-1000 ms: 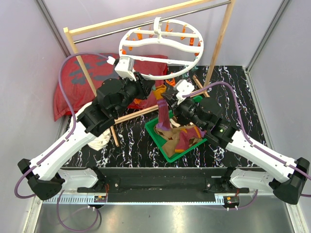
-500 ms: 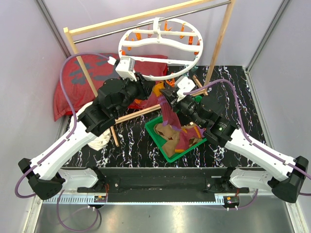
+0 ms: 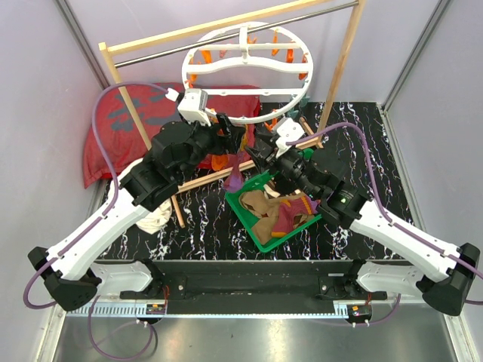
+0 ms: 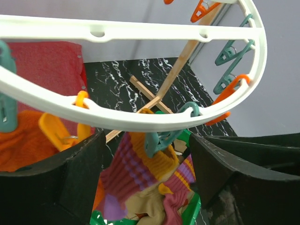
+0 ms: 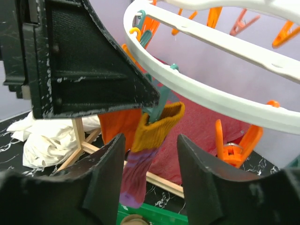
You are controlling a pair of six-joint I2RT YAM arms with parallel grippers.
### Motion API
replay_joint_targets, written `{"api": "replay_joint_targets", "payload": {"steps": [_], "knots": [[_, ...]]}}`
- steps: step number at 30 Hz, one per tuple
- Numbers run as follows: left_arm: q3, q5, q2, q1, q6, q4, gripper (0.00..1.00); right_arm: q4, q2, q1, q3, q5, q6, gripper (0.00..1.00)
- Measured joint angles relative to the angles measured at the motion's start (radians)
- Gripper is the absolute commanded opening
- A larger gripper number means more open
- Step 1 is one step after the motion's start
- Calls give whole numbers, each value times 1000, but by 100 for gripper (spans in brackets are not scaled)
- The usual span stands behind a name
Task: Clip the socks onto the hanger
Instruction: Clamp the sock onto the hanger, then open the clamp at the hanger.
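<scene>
Both grippers stand open: the left gripper (image 4: 147, 157) has its fingers on either side of the teal clip (image 4: 161, 137), and the right gripper (image 5: 151, 161) is spread around the striped sock (image 5: 139, 168) without touching it. This sock hangs by its yellow cuff from that clip on the white hanger (image 4: 140, 32), so the clip alone seems to carry it. More socks (image 3: 273, 219) lie in the green tray (image 3: 240, 219) below, not yet clipped.

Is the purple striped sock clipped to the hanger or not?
Clipped: a teal clip on the hanger grips the yellow cuff of the sock, which hangs free.
</scene>
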Motion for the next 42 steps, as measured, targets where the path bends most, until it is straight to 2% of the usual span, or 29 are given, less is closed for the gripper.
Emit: {"api": "replay_joint_targets", "payload": {"steps": [9, 16, 29, 33, 39, 42], "knots": [[0, -1, 0, 78, 1, -4, 75, -65, -113, -38, -51, 34, 79, 68], [0, 1, 0, 98, 4, -11, 75, -69, -143, -302, -119, -146, 195, 73], [0, 2, 1, 121, 11, -30, 75, 13, 12, -445, -92, -449, 247, 72], [1, 2, 1, 124, 12, -44, 75, 48, 74, -451, -50, -529, 256, 70], [12, 2, 13, 127, 24, -65, 76, 105, 117, -451, -17, -616, 278, 54], [19, 3, 14, 131, 28, -73, 76, 119, 123, -451, -16, -651, 287, 44]]}}
